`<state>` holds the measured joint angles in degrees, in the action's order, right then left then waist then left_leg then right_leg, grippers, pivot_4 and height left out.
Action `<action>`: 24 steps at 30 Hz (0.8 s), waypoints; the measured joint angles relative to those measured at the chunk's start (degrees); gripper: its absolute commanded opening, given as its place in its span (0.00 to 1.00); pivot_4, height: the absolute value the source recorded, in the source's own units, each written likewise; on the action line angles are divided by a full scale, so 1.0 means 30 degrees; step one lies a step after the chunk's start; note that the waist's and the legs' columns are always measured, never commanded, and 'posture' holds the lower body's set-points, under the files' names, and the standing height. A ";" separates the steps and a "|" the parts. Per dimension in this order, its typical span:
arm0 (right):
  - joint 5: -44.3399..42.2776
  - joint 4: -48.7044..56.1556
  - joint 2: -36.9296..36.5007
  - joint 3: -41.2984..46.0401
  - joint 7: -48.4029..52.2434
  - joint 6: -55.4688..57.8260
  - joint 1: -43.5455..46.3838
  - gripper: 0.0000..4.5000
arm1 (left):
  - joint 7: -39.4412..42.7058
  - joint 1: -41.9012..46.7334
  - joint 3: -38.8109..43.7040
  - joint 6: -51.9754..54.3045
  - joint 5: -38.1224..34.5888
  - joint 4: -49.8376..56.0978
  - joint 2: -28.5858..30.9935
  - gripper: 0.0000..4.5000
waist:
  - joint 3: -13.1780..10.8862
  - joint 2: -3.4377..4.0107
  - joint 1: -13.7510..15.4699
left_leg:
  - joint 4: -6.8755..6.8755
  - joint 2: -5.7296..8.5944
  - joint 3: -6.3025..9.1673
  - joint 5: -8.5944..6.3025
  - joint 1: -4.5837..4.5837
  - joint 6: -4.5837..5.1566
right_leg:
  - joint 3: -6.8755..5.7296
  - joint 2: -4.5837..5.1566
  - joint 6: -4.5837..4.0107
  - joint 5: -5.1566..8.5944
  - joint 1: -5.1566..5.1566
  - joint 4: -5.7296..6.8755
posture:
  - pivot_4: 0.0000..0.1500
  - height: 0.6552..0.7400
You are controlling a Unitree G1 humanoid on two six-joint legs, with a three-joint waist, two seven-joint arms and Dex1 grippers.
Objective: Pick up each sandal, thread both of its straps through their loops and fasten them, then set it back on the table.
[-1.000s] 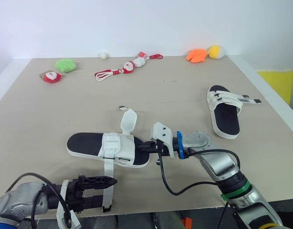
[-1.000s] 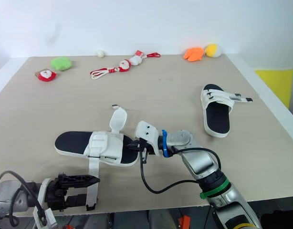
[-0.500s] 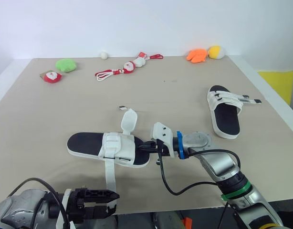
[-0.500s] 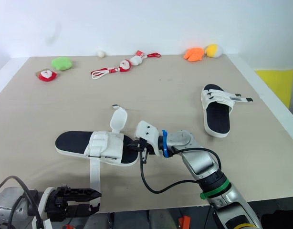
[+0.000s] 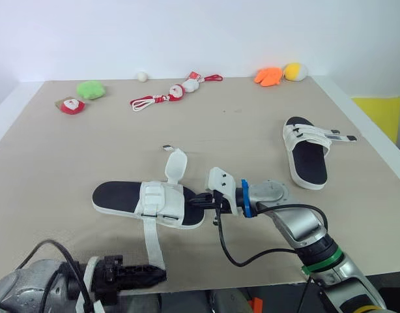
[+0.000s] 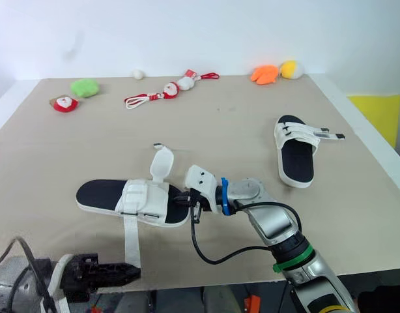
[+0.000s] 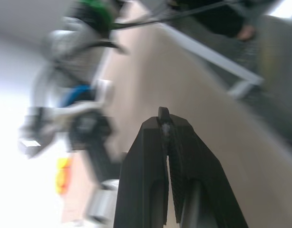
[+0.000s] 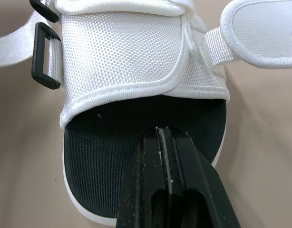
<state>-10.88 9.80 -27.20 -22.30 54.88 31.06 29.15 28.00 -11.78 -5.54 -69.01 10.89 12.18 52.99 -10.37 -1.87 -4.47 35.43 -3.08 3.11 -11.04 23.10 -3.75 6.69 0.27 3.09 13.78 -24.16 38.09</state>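
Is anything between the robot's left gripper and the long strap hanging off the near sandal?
Nothing visible is in the way. The left gripper sits right by the loose end of the long strap, which trails from the near sandal toward the table's front edge. The green plush toy lies far off at the back.

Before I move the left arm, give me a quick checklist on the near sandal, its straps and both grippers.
1. Right gripper steadying near sandal: ok, shut, tips on its black footbed.
2. Left gripper holding long strap: cannot tell; it is shut at the strap's end.
3. Long strap fastened: not ok, it runs loose toward the front edge of the table.
4. Short flap fastened: not ok, it stands up.
5. Far sandal out of the way: ok, flat on the table.
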 measured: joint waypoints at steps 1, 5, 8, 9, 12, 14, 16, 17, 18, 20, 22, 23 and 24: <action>0.0023 -0.0007 -0.0001 -0.0008 -0.0003 -0.0051 0.0000 0.00 | 0.0034 0.0094 -0.0154 0.0536 -0.0594 0.0376 0.0283 0.01 | 0.0000 0.0001 -0.0002 | -0.0001 -0.0002 -0.0001 0.0000 -0.0002 0.0001 | 0.0003 -0.0002 0.0005 -0.0003 0.0000 -0.0001 | 1.00 1.00; 0.0226 -0.0104 -0.0002 -0.0092 0.0001 -0.0502 0.0000 0.00 | 0.0548 0.0119 -0.0982 0.4980 -0.4741 0.3014 0.1388 0.01 | -0.0007 0.0004 -0.0020 | -0.0002 -0.0009 -0.0004 0.0000 0.0001 0.0000 | 0.0003 -0.0013 -0.0002 0.0002 -0.0006 0.0000 | 1.00 1.00; 0.0364 -0.0192 -0.0002 -0.0137 0.0003 -0.0764 0.0000 0.00 | 0.0918 0.0025 -0.0989 0.8595 -0.8255 0.4738 0.2153 0.01 | -0.0013 0.0012 -0.0016 | 0.0000 -0.0023 0.0000 0.0001 -0.0006 0.0001 | 0.0001 -0.0027 0.0000 0.0001 -0.0004 0.0001 | 1.00 1.00; 0.0373 -0.0217 -0.0003 -0.0141 0.0001 -0.0820 0.0000 0.00 | 0.1149 0.0008 -0.0934 0.9530 -0.9134 0.5146 0.2277 0.01 | -0.0018 0.0019 -0.0015 | 0.0000 -0.0021 -0.0002 0.0001 -0.0011 0.0001 | 0.0003 -0.0027 0.0000 0.0001 -0.0004 0.0001 | 1.00 1.00; 0.0379 -0.0288 -0.0018 -0.0140 0.0010 -0.0900 -0.0004 0.00 | 0.1693 0.0288 -0.0407 1.3115 -1.2471 0.6245 0.2822 0.01 | -0.0017 0.0014 -0.0005 | 0.0008 -0.0020 0.0001 0.0003 -0.0009 0.0002 | 0.0001 -0.0031 -0.0001 0.0001 -0.0003 0.0002 | 1.00 1.00; 0.0409 -0.0342 -0.0036 -0.0132 -0.0001 -0.0965 -0.0012 0.00 | 0.1572 0.1325 0.0190 1.6556 -1.5909 0.6648 0.3306 0.01 | -0.0018 0.0013 -0.0004 | 0.0013 -0.0022 0.0011 0.0010 -0.0008 0.0014 | -0.0002 -0.0037 0.0006 -0.0003 0.0001 0.0006 | 1.00 1.00; 0.0487 -0.0344 -0.0010 -0.0146 -0.0017 -0.1000 -0.0008 0.00 | 0.1303 0.2795 0.0958 2.0211 -2.0320 0.6885 0.3914 0.01 | -0.0022 0.0004 -0.0012 | 0.0021 -0.0025 0.0019 0.0015 -0.0005 0.0019 | -0.0007 -0.0044 0.0023 -0.0013 -0.0001 0.0010 | 1.00 1.00; 0.0504 -0.0340 0.0016 -0.0165 -0.0014 -0.1024 -0.0017 0.00 | 0.1319 0.3306 0.1444 2.1993 -2.2555 0.7007 0.4304 0.01 | -0.0023 0.0008 -0.0020 | 0.0020 -0.0021 0.0014 0.0014 -0.0006 0.0019 | -0.0001 -0.0041 0.0022 -0.0012 -0.0001 0.0009 | 1.00 1.00; 0.0503 -0.0332 0.0035 -0.0194 0.0011 -0.1069 -0.0020 0.00 | 0.1402 0.3680 0.1914 2.3868 -2.4657 0.7078 0.4502 0.01 | -0.0027 0.0016 -0.0045 | 0.0018 -0.0017 0.0005 0.0013 -0.0006 0.0017 | 0.0006 -0.0038 0.0015 -0.0008 -0.0003 0.0007 | 1.00 1.00; 0.0503 -0.0302 0.0049 -0.0243 0.0032 -0.1119 -0.0019 0.00 | 0.1830 0.3789 0.2195 2.5710 -2.6329 0.7055 0.4498 0.01 | -0.0026 0.0013 -0.0100 | 0.0007 -0.0018 0.0007 0.0007 -0.0005 0.0010 | 0.0002 -0.0045 -0.0010 0.0009 -0.0008 0.0006 | 1.00 1.00; 0.0530 -0.0328 0.0065 -0.0255 0.0001 -0.1145 0.0005 0.00 | 0.2141 0.4609 0.2229 2.8027 -2.7715 0.6584 0.4181 0.01 | -0.0026 0.0011 -0.0082 | 0.0004 -0.0018 0.0032 0.0008 0.0000 0.0011 | -0.0002 -0.0069 -0.0021 0.0016 -0.0007 0.0009 | 1.00 1.00; 0.0550 -0.0332 0.0099 -0.0276 -0.0027 -0.1153 0.0002 0.00 | 0.2170 0.4912 0.2361 2.8699 -2.8087 0.6378 0.4099 0.01 | -0.0025 0.0006 -0.0085 | 0.0005 -0.0029 0.0041 0.0008 0.0001 0.0011 | -0.0001 -0.0088 -0.0017 0.0013 -0.0009 0.0009 | 1.00 1.00; 0.0570 -0.0346 0.0098 -0.0272 -0.0030 -0.1156 0.0004 0.00 | 0.2203 0.5299 0.2435 2.9359 -2.8438 0.6127 0.3870 0.01 | -0.0026 0.0008 -0.0083 | 0.0008 -0.0036 0.0041 0.0008 0.0000 0.0011 | -0.0001 -0.0094 -0.0015 0.0011 -0.0006 0.0009 | 1.00 1.00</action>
<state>-9.18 8.77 -26.90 -23.12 54.79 27.59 29.16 34.61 4.11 1.77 19.06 -74.42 30.56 64.60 -10.45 -1.84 -4.72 35.46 -3.19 3.23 -11.02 23.10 -3.72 6.69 -0.01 3.04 13.81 -24.18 38.12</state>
